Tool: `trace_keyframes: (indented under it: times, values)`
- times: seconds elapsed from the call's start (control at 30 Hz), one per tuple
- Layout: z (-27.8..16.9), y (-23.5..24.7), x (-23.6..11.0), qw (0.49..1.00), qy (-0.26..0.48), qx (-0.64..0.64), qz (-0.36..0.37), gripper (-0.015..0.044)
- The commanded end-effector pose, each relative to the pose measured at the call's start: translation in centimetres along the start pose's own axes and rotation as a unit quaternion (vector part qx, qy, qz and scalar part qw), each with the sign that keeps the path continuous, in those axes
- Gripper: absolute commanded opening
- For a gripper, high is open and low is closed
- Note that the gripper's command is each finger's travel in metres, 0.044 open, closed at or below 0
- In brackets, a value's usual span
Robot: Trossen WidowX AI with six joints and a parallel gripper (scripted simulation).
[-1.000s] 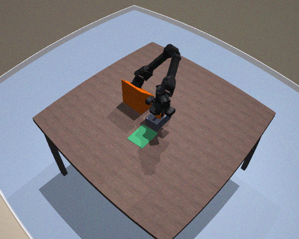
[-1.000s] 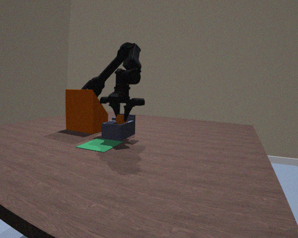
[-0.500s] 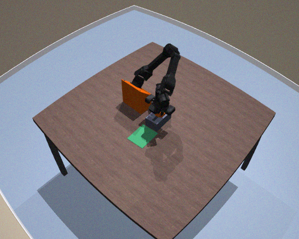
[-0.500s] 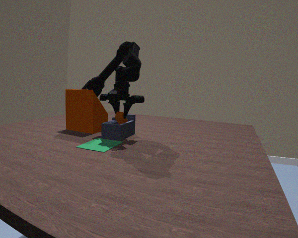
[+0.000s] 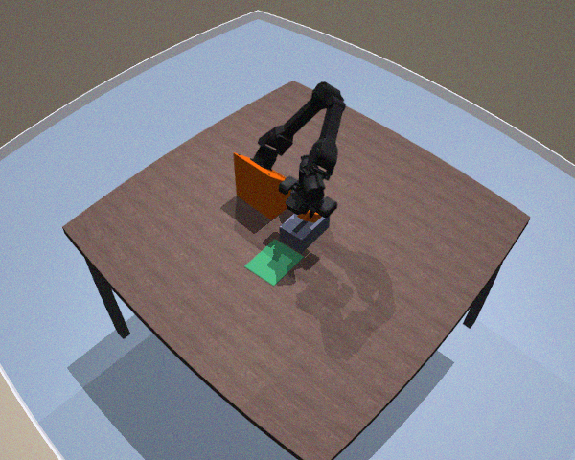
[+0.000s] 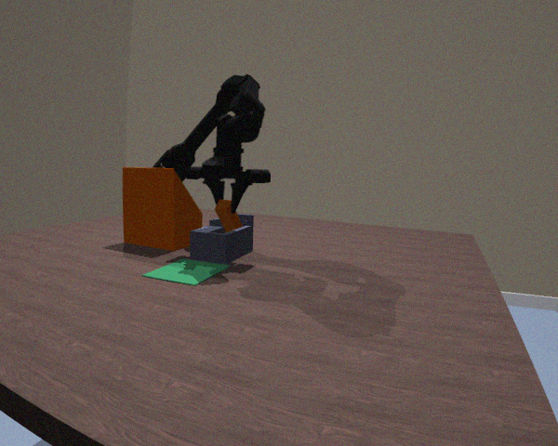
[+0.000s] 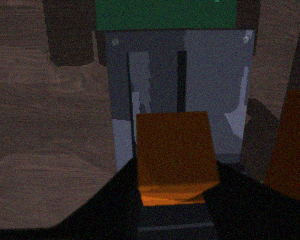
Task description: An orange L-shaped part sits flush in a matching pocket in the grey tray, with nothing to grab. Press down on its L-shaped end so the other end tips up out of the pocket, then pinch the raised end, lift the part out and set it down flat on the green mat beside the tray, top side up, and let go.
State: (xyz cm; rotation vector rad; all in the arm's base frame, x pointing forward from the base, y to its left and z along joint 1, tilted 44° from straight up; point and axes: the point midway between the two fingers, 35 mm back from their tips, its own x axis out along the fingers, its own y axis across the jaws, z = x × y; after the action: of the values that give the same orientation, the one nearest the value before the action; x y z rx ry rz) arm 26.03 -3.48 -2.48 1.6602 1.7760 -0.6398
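The orange L-shaped part [image 6: 228, 216] [image 7: 174, 152] is tilted, its raised end up between my fingers and its lower end still over the pocket of the grey tray [image 5: 318, 227] [image 6: 219, 245] [image 7: 215, 65]. My gripper [image 6: 228, 203] [image 5: 309, 210] is shut on the part's raised end, right above the tray. In the wrist view the part fills the middle and hides the fingertips. The green mat [image 5: 265, 264] [image 6: 173, 273] [image 7: 165, 14] lies flat on the table right beside the tray, partly in shadow.
A tall orange wedge-shaped block [image 5: 255, 185] [image 6: 154, 208] [image 7: 290, 145] stands close behind the tray, beside the arm. The wooden table [image 5: 178, 277] [image 6: 317, 360] stretches around them.
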Motion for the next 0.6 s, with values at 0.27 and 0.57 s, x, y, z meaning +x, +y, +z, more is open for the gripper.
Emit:
trace_keyframes:
  times: [0.27,0.57]
  values:
    - [-0.1,0.2,-2.4,1.000,-0.002,-0.002,0.006,0.0000]
    - [-0.1,0.1,-3.7,1.000,-0.002,-0.002,0.006,0.0000]
